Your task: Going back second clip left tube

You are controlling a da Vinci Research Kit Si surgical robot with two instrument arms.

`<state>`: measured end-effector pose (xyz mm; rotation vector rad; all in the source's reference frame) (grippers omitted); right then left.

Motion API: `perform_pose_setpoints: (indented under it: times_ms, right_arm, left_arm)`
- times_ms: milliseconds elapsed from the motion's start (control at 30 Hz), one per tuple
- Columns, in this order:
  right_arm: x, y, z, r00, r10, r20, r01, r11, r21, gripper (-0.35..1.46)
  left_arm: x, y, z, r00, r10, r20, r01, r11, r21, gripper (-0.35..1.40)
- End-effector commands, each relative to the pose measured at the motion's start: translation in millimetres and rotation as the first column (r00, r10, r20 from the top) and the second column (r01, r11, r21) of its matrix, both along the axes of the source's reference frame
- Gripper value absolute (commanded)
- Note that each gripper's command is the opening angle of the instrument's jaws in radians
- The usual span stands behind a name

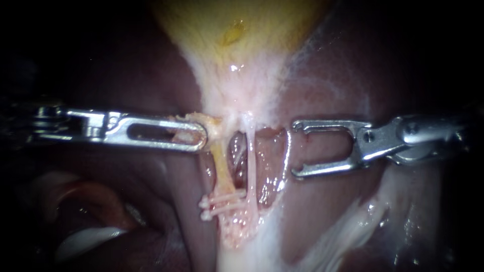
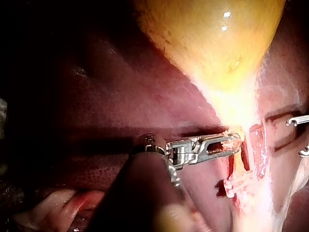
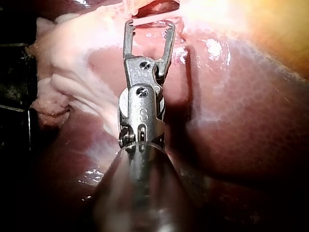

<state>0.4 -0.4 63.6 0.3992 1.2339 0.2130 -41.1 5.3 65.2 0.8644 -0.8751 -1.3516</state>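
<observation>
At centre frame the left tube (image 1: 220, 168), thin, soft, wet and likely easily torn, carries two white clips (image 1: 204, 203) low down; the left instrument (image 1: 194, 135) has its jaws clenched on the yellowish tissue (image 1: 212, 126) above, the right instrument (image 1: 295, 148) gapes empty.

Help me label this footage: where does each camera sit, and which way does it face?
Endoscope: close to the tubes; left instrument and right instrument enter from either side.
Left wrist: left arm, looking along its instrument toward the gallbladder.
Right wrist: right arm, looking along its instrument over the liver.
Shared: first two show the clips.
</observation>
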Motion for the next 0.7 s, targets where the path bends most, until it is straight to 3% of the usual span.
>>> perform_pose_setpoints:
  times_ms: [33,300,700]
  right_arm:
    - [0.1,-0.1,-0.1,1.0,0.0,0.0,0.0,1.0,0.0,0.5]
    - [0.1,-0.2,-0.2,1.0,-0.002,-0.002,0.002,1.0,0.001,0.5]
    - [0.1,-0.3,-0.3,1.0,-0.005,-0.004,0.005,1.0,0.002,0.5]
  left_arm:
    - [-0.1,0.1,0.4,1.0,0.002,-0.002,-0.002,1.0,-0.001,-0.35]
    - [-0.6,1.0,2.5,0.9999,0.01,-0.011,-0.01,1.0,-0.001,-0.35]
    - [-0.7,0.9,2.6,0.9999,0.009,-0.012,-0.009,1.0,-0.002,-0.35]
